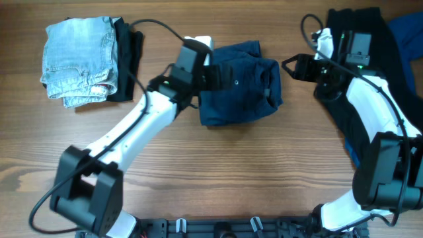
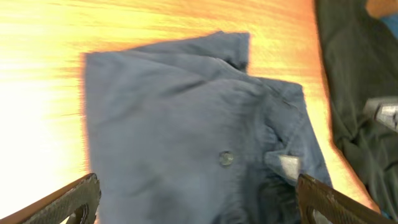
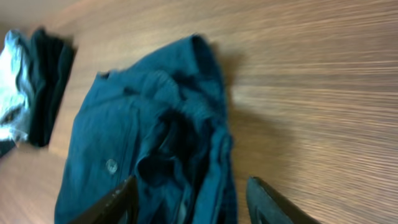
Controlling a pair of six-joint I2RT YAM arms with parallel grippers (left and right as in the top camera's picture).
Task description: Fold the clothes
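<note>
Shorts (image 1: pixel 239 84) lie mid-frame in the overhead view, flat on the bench (image 1: pixel 264 172), already doubled into a compact navy block. The button (image 2: pixel 226 158) and grey label (image 2: pixel 286 165) face up near the lower right of the left wrist view.

Left fingers (image 2: pixel 71 198) are spread wide and hold nothing. They hover over the left part of the shorts. Right fingers (image 3: pixel 118 200) are also apart with nothing clamped. Overhead puts them just right of the shorts, clear of the cloth.

Step, as judged: a fold is laid down and both arms are off the cloth, so this garment looks close to done. The right edge is still bunched and lumpy in the right wrist view.

Next move probably calls for one of two things. One is to pinch that rumpled right edge and smooth it or fold once more. The other is to carry the block to the folded jeans (image 1: pixel 79 59) stack at upper left. A low, flat approach is needed so only the top layers get caught.

A dark heap (image 1: pixel 347 26) at upper right, under the right arm, looks unfolded and likely comes after.
</note>
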